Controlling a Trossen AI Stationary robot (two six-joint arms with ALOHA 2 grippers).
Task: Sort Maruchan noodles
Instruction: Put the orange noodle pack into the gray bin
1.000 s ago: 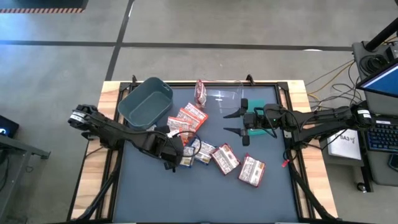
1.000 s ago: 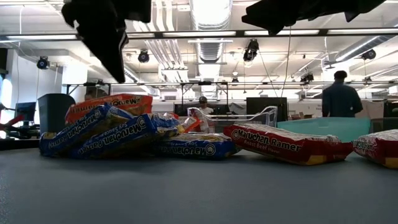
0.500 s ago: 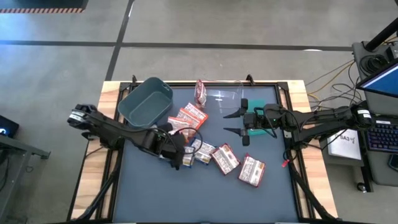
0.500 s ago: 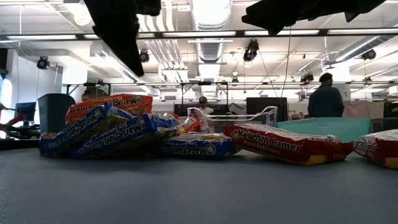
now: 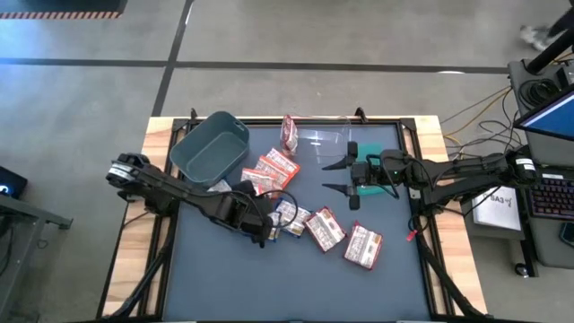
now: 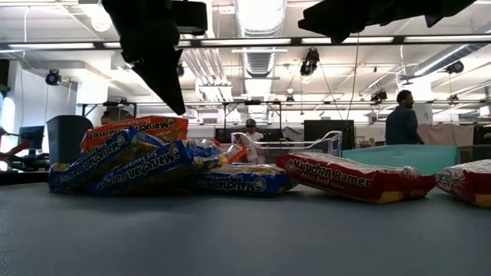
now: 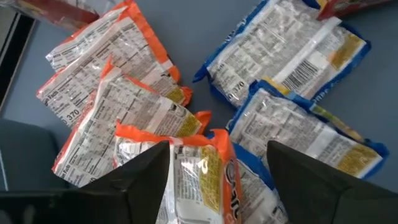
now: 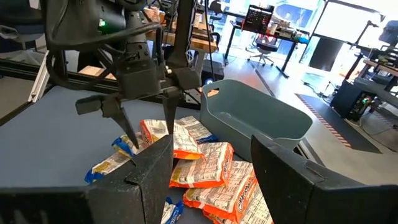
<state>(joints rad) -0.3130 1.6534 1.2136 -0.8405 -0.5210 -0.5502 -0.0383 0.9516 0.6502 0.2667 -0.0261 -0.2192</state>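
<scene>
The Maruchan noodles lie as flat packets in a loose pile mid-table: orange ones, blue ones and a maroon one, with another maroon one to their right. A maroon packet lies apart at the far edge. My left gripper is open and points steeply down over the pile's left end. Its fingers stand on either side of a crumpled orange packet that rests on the blue packets, and its fingertips show above the packets. My right gripper hovers open right of the pile, holding nothing.
A grey bin stands at the table's far left corner. A clear bin stands at the far middle, next to the lone maroon packet. Bare grey mat fills the near half. A person stands in the room behind.
My left gripper has moved toward the table's right edge, over the pile's left end, and has come down a little toward the packets. The packets have stayed where they were.
</scene>
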